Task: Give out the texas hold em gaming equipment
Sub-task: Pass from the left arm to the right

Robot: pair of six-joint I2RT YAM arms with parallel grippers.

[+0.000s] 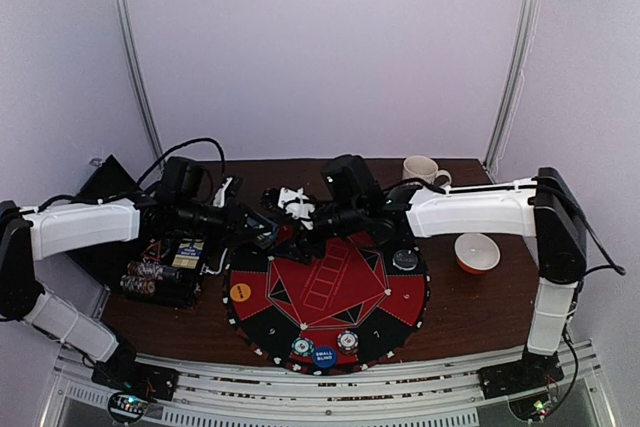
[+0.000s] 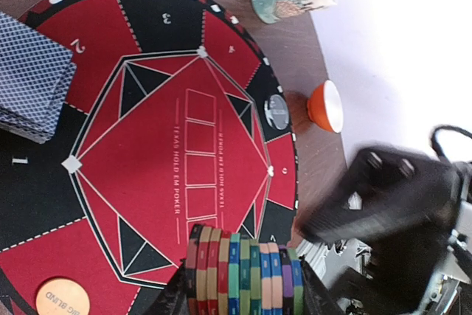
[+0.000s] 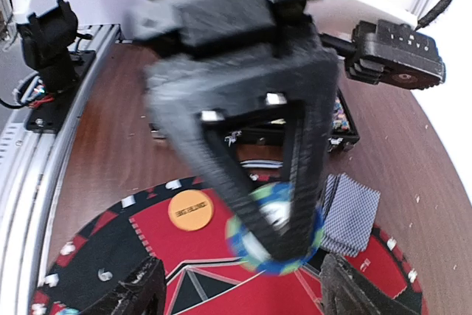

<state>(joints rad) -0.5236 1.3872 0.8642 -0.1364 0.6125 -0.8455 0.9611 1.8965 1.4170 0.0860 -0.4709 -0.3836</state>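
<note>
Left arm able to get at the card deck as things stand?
Probably not yet. The deck lies uncovered at the edge of the mat, but the left hand is full, shut on a row of chips.

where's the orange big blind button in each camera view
top external: orange big blind button sits at the left edge of the round red-and-black mat.
left wrist: bottom left corner.
right wrist: just left of centre.
shared landmark: that mat, under it in every view.
</note>
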